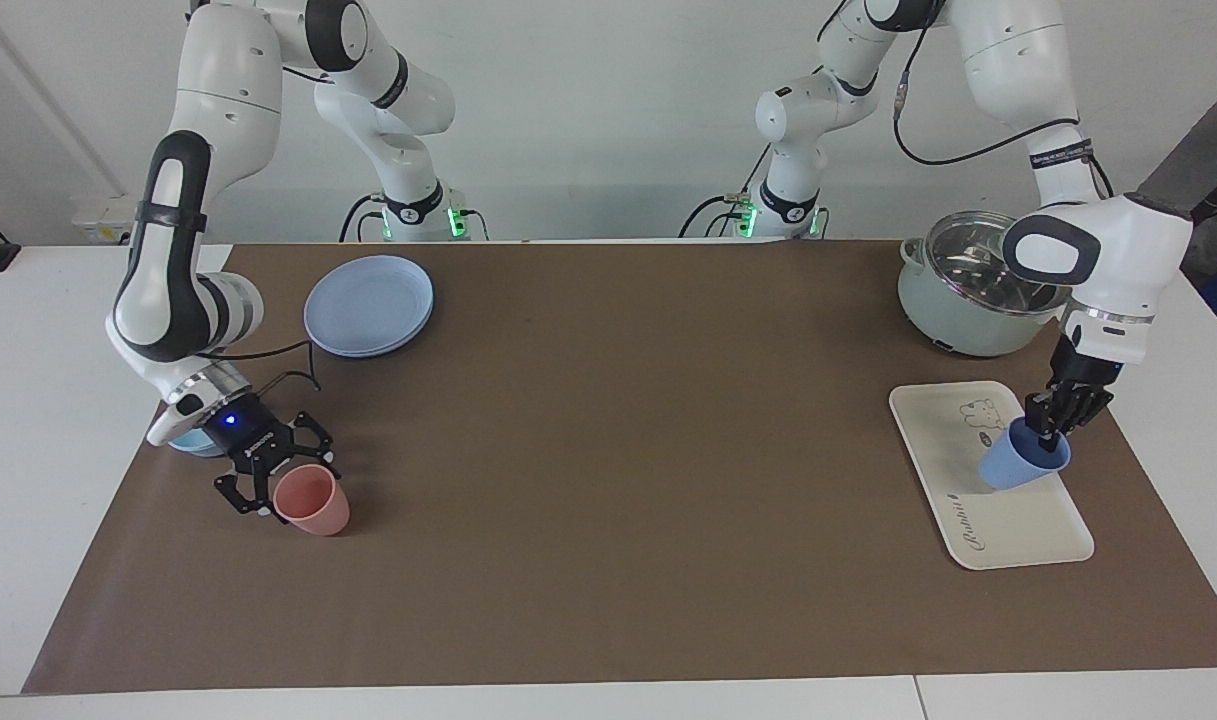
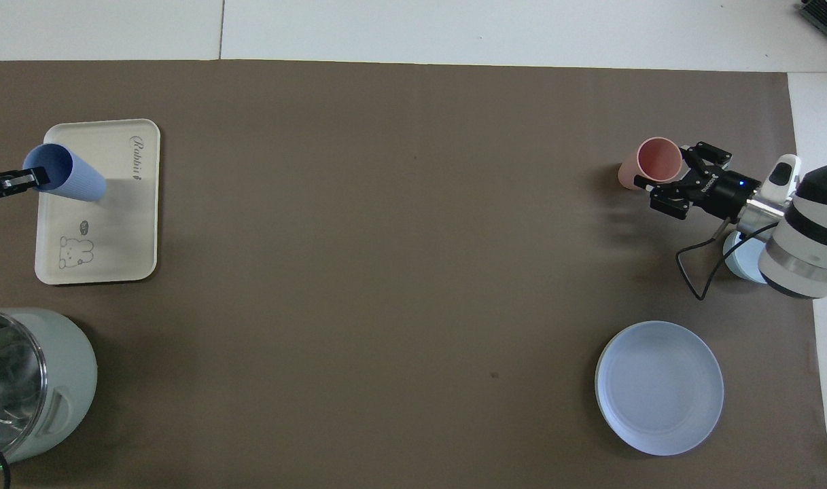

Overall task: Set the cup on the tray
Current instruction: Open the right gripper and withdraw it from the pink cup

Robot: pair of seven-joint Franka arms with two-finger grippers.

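The periwinkle-blue cup [image 1: 1016, 467] [image 2: 70, 182] hangs tilted with its base low over the cream tray [image 1: 1008, 530] [image 2: 114, 231]; I cannot tell whether it touches. My left gripper [image 1: 1048, 435] [image 2: 26, 180] is shut on the cup's rim, one finger inside the mouth. The tray lies on the brown mat at the left arm's end of the table. At the right arm's end, my right gripper [image 1: 278, 480] [image 2: 671, 176] sits low at the rim of a salmon-pink tumbler [image 1: 313, 502] [image 2: 658, 159] that stands upright on the mat.
A grey-green pot with a glass lid [image 1: 968, 290] [image 2: 26, 380] stands beside the tray, nearer to the robots. A round blue plate [image 1: 368, 305] [image 2: 658, 387] and a low light-blue bowl [image 1: 193, 442] [image 2: 739, 261], half hidden under the right arm, lie at the right arm's end.
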